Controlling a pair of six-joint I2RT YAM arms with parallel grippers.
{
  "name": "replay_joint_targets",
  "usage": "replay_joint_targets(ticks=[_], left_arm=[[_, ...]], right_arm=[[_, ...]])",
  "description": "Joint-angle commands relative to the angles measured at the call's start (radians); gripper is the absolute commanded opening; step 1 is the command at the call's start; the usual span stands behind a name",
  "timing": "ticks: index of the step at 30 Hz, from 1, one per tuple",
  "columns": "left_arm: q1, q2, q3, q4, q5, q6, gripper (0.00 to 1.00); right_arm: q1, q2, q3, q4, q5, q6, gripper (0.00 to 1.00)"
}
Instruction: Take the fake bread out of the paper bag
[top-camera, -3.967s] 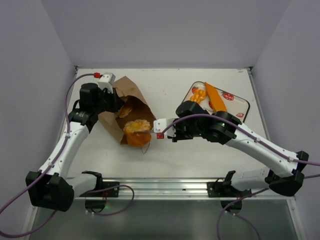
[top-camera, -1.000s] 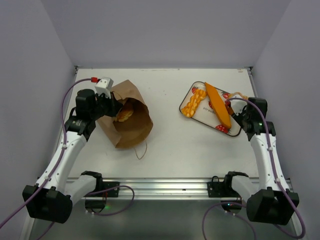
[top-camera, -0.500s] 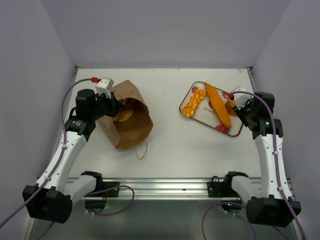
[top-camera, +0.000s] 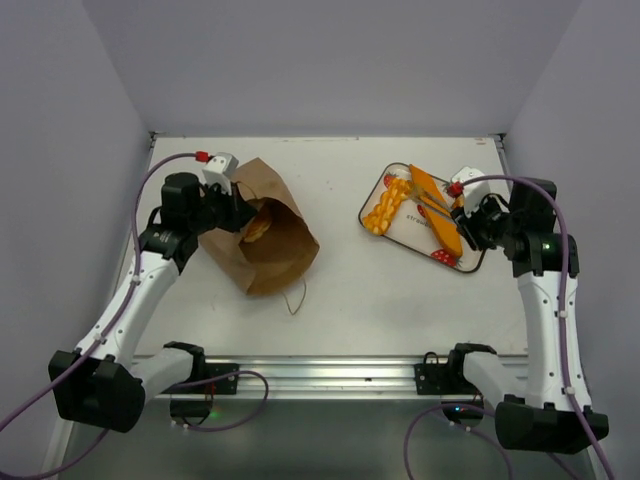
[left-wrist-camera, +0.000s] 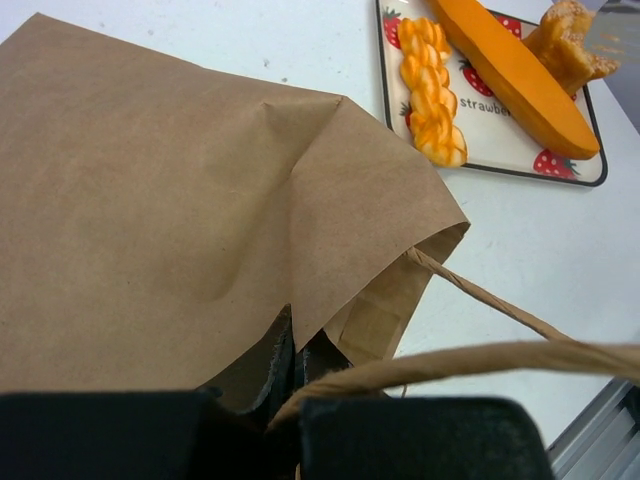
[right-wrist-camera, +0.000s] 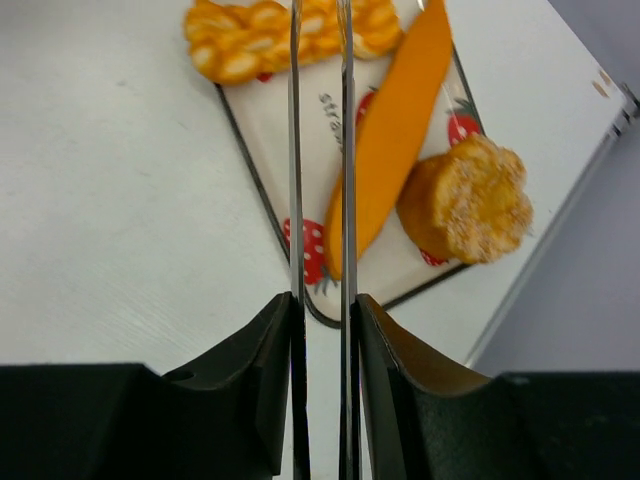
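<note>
While you read the top view, note that the paper bag (top-camera: 275, 250) sits on the left of the worktop (top-camera: 350, 290) with its mouth turned to the front right. Your left fingers (top-camera: 218, 210) pinch its rim on the far-left side. One piece of the fake bread (top-camera: 257, 228) shows inside the mouth, just beside those fingers. Well apart to the right, your right fingers (top-camera: 472, 222) hang over the strawberry-print tray (top-camera: 408, 222), where the braided piece (top-camera: 385, 207) and the baguette (top-camera: 437, 212) already lie. So the piece left in the bag lies to the left of the right arm, across the middle of the worktop. The left arm is nearer, but it is occupied with the bag.

From the left wrist, you see the fingers closed on brown paper beside a string handle (left-wrist-camera: 480, 295). The bag's creased side spreads ahead, and the tray lies beyond it at upper right.

From the right wrist, your fingers are pressed onto the metal tongs (right-wrist-camera: 295, 150). The two blades run close together and nearly parallel, with nothing between them. A round roll (right-wrist-camera: 465, 200) rests on the tray just right of the baguette, clear of the blades. I judge the next reach must swing the tongs left and line their long axis up with the bag's mouth.
</note>
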Motion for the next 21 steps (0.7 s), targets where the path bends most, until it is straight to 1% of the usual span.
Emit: replay_joint_targets(ticks=[1, 2, 7, 9, 13, 17, 20, 21], left_arm=[[-0.033, 0.029, 0.068, 0.053, 0.029, -0.015, 0.0], [-0.042, 0.037, 0.086, 0.051, 0.021, -0.017, 0.0], [-0.125, 0.106, 0.149, 0.045, -0.054, -0.035, 0.0], [-0.154, 0.133, 0.179, 0.042, -0.083, -0.054, 0.0], [-0.177, 0.183, 0.215, 0.043, -0.101, -0.089, 0.0], [-0.192, 0.227, 0.246, 0.048, -0.089, -0.121, 0.0], [-0.207, 0.241, 0.265, 0.048, -0.088, -0.132, 0.0], [-0.209, 0.244, 0.27, 0.048, -0.088, -0.135, 0.0]], right_arm=[[0.044, -0.011, 0.053, -0.059, -0.222, -0.013, 0.33], [0.057, -0.014, 0.055, -0.066, -0.239, -0.02, 0.33], [0.236, -0.04, 0.067, -0.083, -0.261, -0.042, 0.33], [0.279, -0.043, 0.07, -0.088, -0.271, -0.043, 0.34], [0.314, -0.046, 0.059, -0.076, -0.291, -0.04, 0.34], [0.377, -0.016, 0.038, -0.019, -0.255, -0.011, 0.33], [0.472, 0.004, 0.016, 0.041, -0.19, 0.012, 0.33], [0.535, 0.009, 0.003, 0.07, -0.142, 0.019, 0.33]])
